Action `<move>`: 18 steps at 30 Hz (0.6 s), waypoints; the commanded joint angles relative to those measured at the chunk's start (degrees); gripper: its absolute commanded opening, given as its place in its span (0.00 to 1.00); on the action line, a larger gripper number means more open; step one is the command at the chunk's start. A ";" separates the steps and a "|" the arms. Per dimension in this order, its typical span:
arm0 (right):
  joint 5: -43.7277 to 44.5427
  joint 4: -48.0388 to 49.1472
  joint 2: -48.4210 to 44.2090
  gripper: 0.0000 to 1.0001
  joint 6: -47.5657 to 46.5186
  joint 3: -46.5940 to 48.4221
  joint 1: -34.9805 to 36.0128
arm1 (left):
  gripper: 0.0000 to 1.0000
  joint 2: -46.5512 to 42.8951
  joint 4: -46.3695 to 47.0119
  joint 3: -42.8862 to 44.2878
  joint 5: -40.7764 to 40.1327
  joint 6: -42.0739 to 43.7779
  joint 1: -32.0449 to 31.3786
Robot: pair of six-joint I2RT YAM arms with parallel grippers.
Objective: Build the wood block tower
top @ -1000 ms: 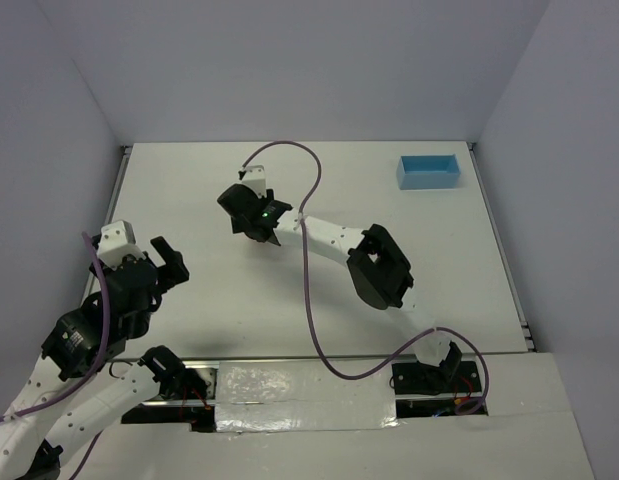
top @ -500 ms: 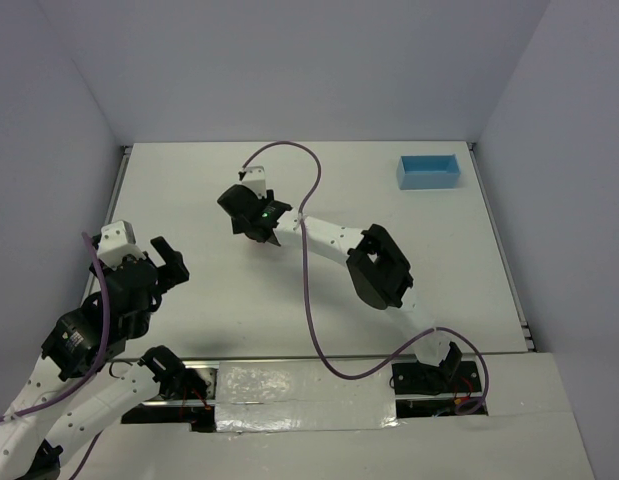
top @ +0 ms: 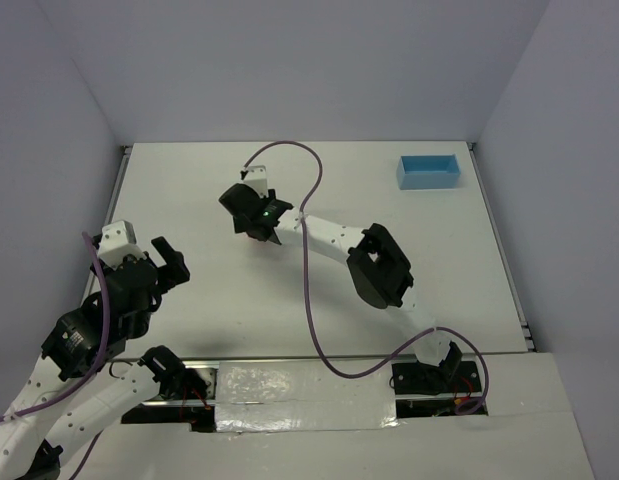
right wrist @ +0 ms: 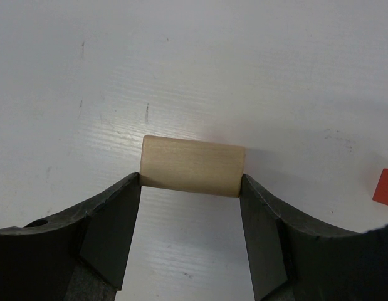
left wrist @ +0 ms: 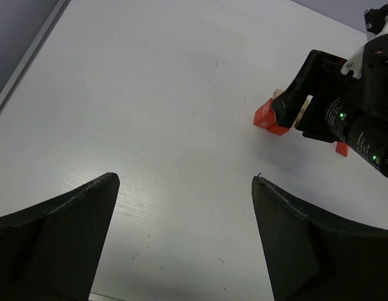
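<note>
My right gripper (right wrist: 191,180) is shut on a pale tan wooden block (right wrist: 192,166), its fingertips pressing on the block's two ends just over the white table. In the top view this gripper (top: 251,216) is at the table's middle left and hides the blocks. In the left wrist view a red-orange block (left wrist: 269,118) lies on the table beside the right gripper (left wrist: 294,106), and a second red piece (left wrist: 341,148) peeks out behind it. A red block edge (right wrist: 385,187) shows at the right of the right wrist view. My left gripper (left wrist: 184,180) is open and empty, near the table's left edge (top: 167,262).
A light blue rectangular tray (top: 429,171) stands at the far right of the table. The right arm's purple cable (top: 311,190) loops over the table's middle. Grey walls close in the back and both sides.
The right wrist has shifted very slightly at the table's middle left. The left arm has not moved.
</note>
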 commanded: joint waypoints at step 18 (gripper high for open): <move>-0.98 -0.11 0.86 0.49 1.06 2.10 -0.93 | 1.00 -0.65 2.44 -0.19 0.07 1.81 -0.01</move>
